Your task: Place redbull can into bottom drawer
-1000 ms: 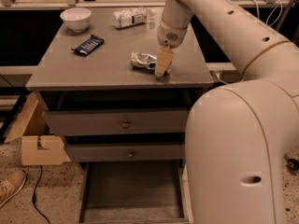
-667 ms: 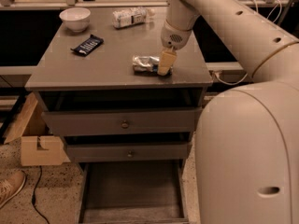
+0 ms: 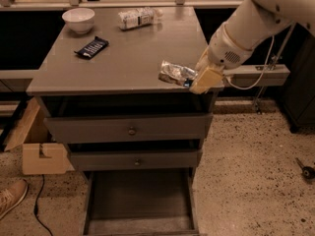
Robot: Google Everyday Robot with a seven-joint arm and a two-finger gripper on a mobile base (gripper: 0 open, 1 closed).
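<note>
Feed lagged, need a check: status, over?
Gripper shut on redbull can, at cabinet top's front corner. Bottom drawer open below. Nothing blocking it.

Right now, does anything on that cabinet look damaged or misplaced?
The redbull can looks crumpled, held sideways just above the front right edge of the cabinet top, in the gripper. The plastic bottle lies tipped over at the back.

White bowl (image 3: pixel 78 19), clear bottle (image 3: pixel 138 17), dark snack bar (image 3: pixel 91 47) on grey cabinet top (image 3: pixel 128 65); cardboard box (image 3: pixel 42 157), shoe (image 3: pixel 12 206) on floor (image 3: pixel 246 161).
</note>
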